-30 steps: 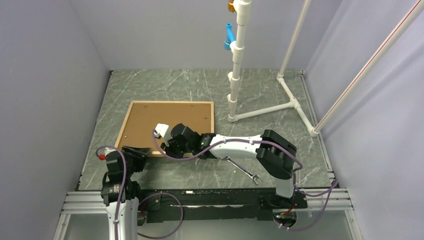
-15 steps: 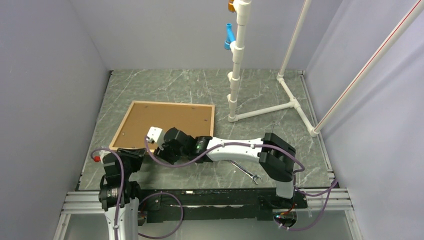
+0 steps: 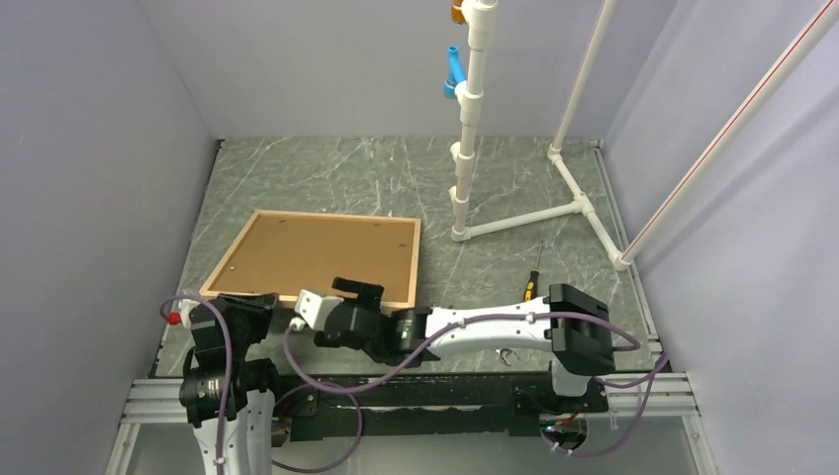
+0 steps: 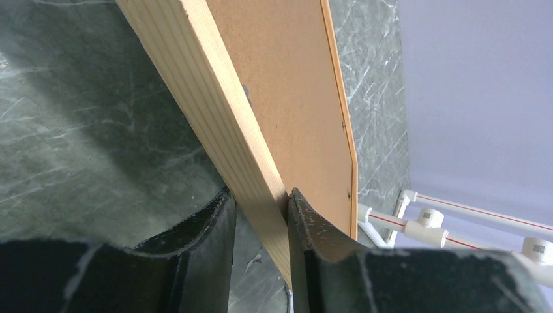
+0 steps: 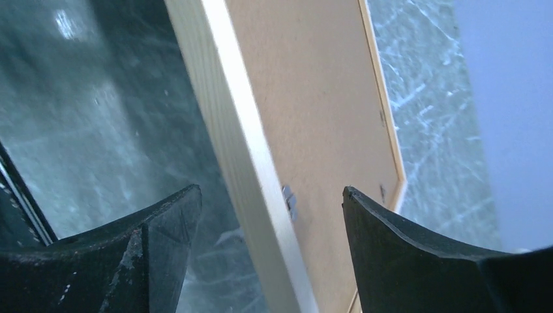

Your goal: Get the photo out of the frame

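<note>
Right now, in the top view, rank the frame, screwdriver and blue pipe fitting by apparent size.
1. The frame: by far the largest.
2-3. The screwdriver and the blue pipe fitting: about alike; the screwdriver is thinner, the fitting sits raised, possibly nearer the camera, so unranked.

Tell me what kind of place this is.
Probably a robot lab test cell: plain grey walls box in a marbled tabletop, an aluminium rail runs along the near edge, and a white PVC pipe stand sits at the back.
</note>
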Controlling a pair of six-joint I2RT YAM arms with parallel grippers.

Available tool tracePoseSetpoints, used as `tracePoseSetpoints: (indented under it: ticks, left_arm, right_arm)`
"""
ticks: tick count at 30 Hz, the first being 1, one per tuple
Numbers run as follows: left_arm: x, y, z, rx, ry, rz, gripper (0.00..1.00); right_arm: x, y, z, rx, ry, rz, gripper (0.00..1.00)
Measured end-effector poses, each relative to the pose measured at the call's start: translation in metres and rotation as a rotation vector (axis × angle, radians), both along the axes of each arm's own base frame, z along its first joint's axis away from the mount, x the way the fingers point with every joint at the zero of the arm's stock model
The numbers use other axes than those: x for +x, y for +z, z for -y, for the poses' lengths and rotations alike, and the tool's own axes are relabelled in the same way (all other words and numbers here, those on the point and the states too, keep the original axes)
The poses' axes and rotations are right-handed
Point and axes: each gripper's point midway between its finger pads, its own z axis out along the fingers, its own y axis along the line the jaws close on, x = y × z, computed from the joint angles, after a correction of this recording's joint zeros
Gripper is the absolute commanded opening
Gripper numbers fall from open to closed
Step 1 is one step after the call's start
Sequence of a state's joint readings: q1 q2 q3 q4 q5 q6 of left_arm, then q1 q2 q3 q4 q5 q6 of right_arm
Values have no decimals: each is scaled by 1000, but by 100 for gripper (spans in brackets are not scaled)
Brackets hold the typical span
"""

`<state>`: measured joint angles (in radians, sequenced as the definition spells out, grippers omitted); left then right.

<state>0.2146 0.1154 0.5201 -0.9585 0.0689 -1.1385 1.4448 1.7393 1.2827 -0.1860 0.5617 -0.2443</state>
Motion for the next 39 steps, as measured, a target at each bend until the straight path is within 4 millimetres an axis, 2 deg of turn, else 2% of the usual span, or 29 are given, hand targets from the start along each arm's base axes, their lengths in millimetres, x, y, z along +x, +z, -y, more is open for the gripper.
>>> tracePoseSetpoints:
  ticks: [5, 11, 15, 22, 24, 26, 29, 30, 32, 36, 39]
  left_arm:
    - [-4, 3, -2, 4, 11, -19, 0]
    - [-8, 2, -1, 2, 13, -41, 0]
    - [-9, 5, -3, 13, 18, -37, 0]
    - [-11, 6, -4, 27, 18, -43, 0]
    - [-11, 9, -4, 35, 13, -41, 10]
    - [-12, 11, -5, 45, 13, -45, 23]
    - [-14, 21, -7, 79, 4, -46, 61]
    - [-15, 27, -8, 105, -7, -43, 71]
    - [-17, 47, -10, 163, -30, -18, 81]
    - [-25, 140, -19, 341, -41, 128, 91]
    - [-35, 195, -24, 458, -32, 222, 92]
  right_arm:
    - [-3, -12, 13, -139, -30, 168, 74]
    - [9, -34, 22, -316, -70, 319, 65]
    - [16, -32, 21, -371, -74, 371, 52]
    - [21, -21, 8, -423, -61, 428, 10]
    - [22, -20, 10, -438, -66, 442, 0]
    - [22, -17, 9, -438, -67, 447, 0]
    - [22, -12, 6, -427, -68, 447, 0]
    - [23, -9, 4, -419, -71, 446, 0]
    - [24, -7, 1, -411, -62, 435, 0]
    - [28, -12, 7, -497, -25, 404, 0]
    - [33, -5, 4, -506, -28, 379, 0]
